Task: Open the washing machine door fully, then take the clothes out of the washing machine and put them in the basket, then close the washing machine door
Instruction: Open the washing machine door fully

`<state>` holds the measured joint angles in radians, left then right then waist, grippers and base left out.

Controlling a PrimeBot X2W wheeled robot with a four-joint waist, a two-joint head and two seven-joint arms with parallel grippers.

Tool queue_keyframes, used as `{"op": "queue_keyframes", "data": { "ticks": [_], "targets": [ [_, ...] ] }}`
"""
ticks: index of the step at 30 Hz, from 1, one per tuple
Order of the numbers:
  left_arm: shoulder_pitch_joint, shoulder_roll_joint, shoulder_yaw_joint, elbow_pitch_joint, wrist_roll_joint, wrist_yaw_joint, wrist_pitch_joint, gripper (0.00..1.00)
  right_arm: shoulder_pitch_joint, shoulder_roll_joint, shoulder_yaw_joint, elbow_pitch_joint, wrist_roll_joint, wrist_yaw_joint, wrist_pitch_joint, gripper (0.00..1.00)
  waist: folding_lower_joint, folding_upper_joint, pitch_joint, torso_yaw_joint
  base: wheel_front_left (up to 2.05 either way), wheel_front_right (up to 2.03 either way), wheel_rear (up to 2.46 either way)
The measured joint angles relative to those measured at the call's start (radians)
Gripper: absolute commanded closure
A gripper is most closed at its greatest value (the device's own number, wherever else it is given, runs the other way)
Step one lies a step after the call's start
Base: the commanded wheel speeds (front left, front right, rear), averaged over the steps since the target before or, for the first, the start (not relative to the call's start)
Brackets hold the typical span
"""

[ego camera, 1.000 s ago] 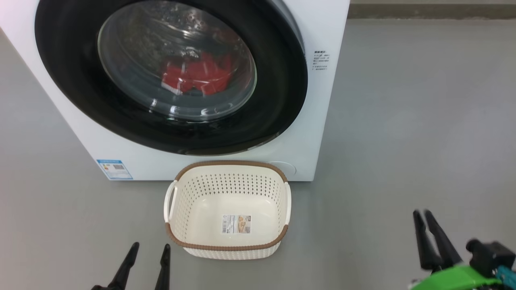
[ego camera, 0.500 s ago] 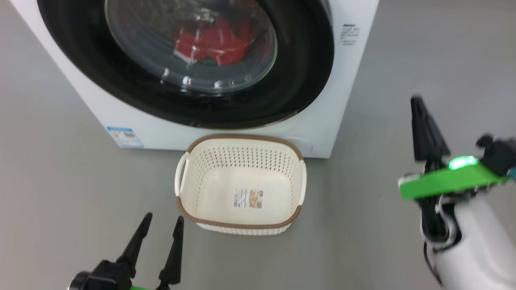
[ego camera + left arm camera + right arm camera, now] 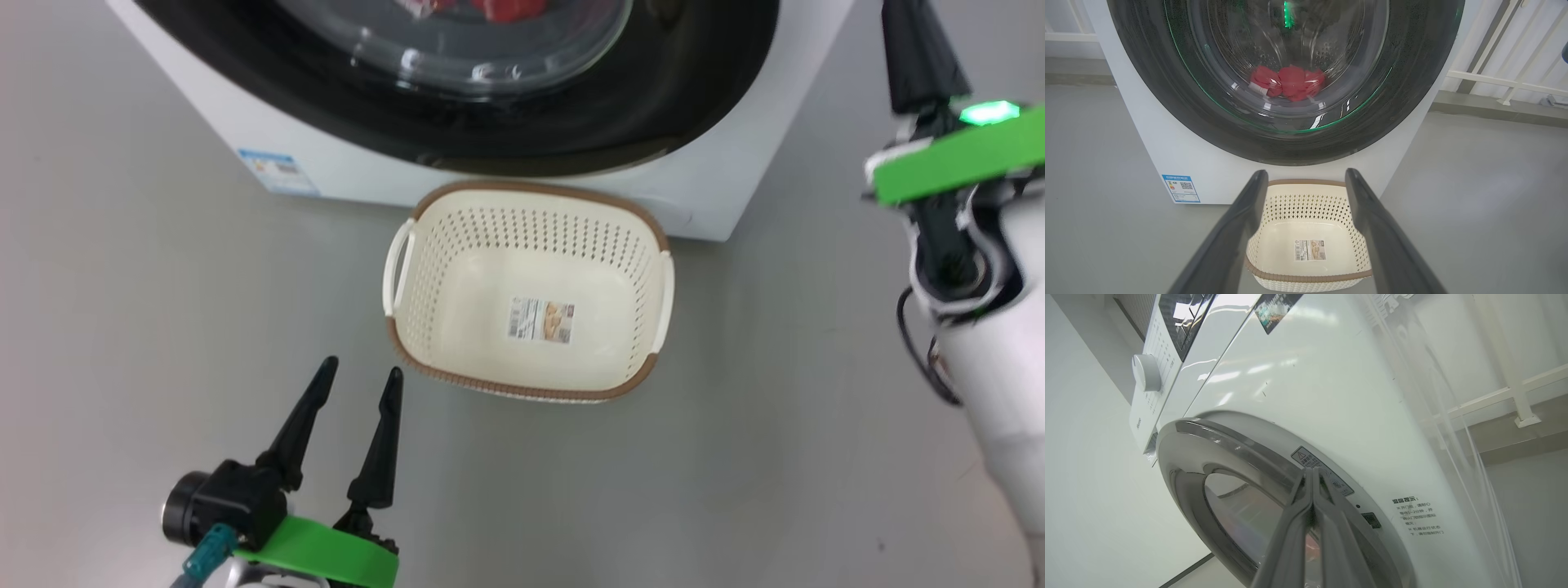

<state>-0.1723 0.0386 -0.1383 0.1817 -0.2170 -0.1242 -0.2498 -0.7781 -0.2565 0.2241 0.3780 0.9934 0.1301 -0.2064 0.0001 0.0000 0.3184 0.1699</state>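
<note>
1. The right tool (image 3: 1312, 470) was part-open a second ago. Its fingers are now pinched together with nothing between them, and its arm has climbed from 4 o'clock to 1 o'clock in the head view.
2. The whole head view has also slid. The washing machine (image 3: 735, 196) is now cut off at 12 o'clock. That is the camera moving, not the things.
3. In the right wrist view, the closed tips point at the outer edge of the washing machine door (image 3: 1229, 441), beside a small warning sticker (image 3: 1303, 456). I cannot tell whether they touch it.
4. The left tool (image 3: 362, 366) is spread wide and empty, as before. It hangs at 7 o'clock in the head view, apart from the basket (image 3: 535, 190).
5. The door looks shut. The clothes (image 3: 1290, 81) lie red behind its glass, low in the drum. The basket stands empty on the floor (image 3: 163, 286), just in front of the machine at the door's 6 o'clock.
6. The narrow closed tips are probably meant to hook or prise the door's edge, so the opening step is only beginning. Unloading and closing are still to come.
</note>
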Motion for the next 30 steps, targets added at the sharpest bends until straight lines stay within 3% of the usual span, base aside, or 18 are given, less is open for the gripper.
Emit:
{"op": "queue_keyframes", "data": {
  "ticks": [8,17,30],
  "targets": [
    [-0.048,-0.001,-0.023,0.004,-0.016,-0.001,0.000,0.00,-0.149,-0.076,0.089,0.017,0.234,0.000,0.146,1.00,0.0000,0.0000,0.077,0.037,0.00,0.00,0.00],
    [-0.089,-0.003,-0.035,0.004,-0.035,-0.001,-0.003,0.00,-0.273,-0.138,0.111,0.045,0.439,0.000,0.317,1.00,0.0000,0.0000,0.148,0.062,0.00,0.00,0.00],
    [-0.123,-0.005,-0.046,0.004,-0.058,-0.001,-0.003,0.00,-0.381,-0.185,0.137,0.128,0.549,0.000,0.521,1.00,0.0000,0.0000,0.201,0.083,0.00,0.00,0.00]
  ]
}}
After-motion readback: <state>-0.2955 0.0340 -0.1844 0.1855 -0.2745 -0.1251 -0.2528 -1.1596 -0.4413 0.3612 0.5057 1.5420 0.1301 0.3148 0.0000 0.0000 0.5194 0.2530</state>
